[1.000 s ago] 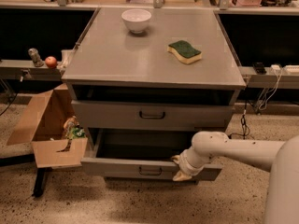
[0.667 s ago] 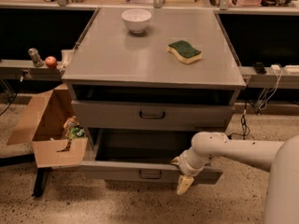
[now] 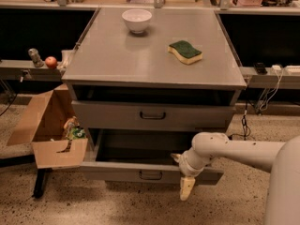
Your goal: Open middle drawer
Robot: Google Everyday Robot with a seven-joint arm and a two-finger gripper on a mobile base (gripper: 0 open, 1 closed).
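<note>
A grey cabinet (image 3: pixel 140 55) holds stacked drawers. The upper drawer front (image 3: pixel 117 116) with a dark handle sits slightly out. The drawer under it, the middle drawer (image 3: pixel 117 171), is pulled well out, and its dark inside shows. My gripper (image 3: pixel 180 172) is at the right part of that drawer's front edge, to the right of its handle (image 3: pixel 151 175). One cream finger (image 3: pixel 186 189) hangs down in front of the drawer face. The other tip (image 3: pixel 175 157) is at the drawer's top edge. The fingers are spread and hold nothing.
A white bowl (image 3: pixel 137 20) and a green-and-yellow sponge (image 3: pixel 185 52) lie on the cabinet top. An open cardboard box (image 3: pixel 51 125) with items stands at the left, against the drawer's left end. A shelf at the left holds an apple (image 3: pixel 51 62). Cables hang at the right.
My gripper has slipped down from the drawer's top edge, so one finger now hangs in front of the drawer face. The drawer stays pulled out.
</note>
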